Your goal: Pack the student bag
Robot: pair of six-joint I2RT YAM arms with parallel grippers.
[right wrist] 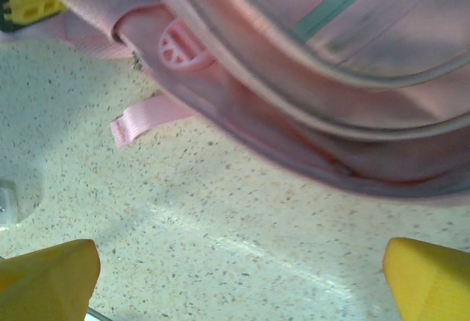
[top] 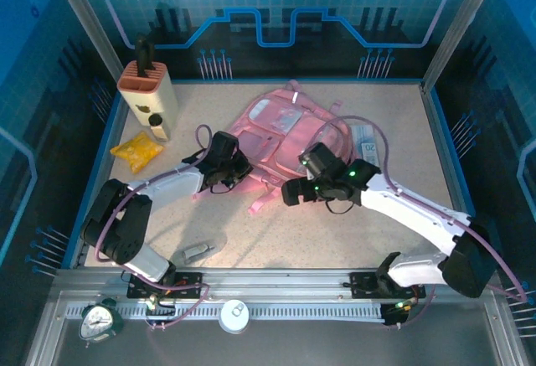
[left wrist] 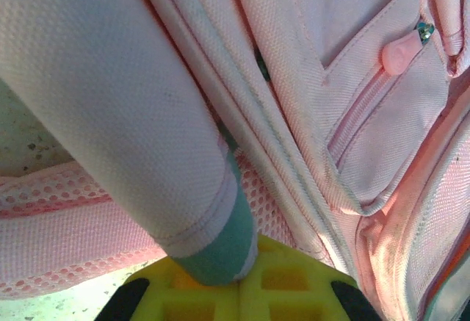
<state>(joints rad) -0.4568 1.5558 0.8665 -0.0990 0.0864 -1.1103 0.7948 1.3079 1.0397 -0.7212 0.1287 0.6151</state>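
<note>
Two states: left gripper (left wrist: 239, 283) pinches student bag (top: 289, 127) strap (left wrist: 147, 137); right gripper (right wrist: 236, 277) gapes (empty); yellow packet (top: 138, 150) apart.

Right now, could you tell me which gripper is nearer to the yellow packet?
Left. The left gripper is right of the yellow packet, jaws shut on a strap of the student bag; the right gripper hovers open farther right, beside the bag.
</note>
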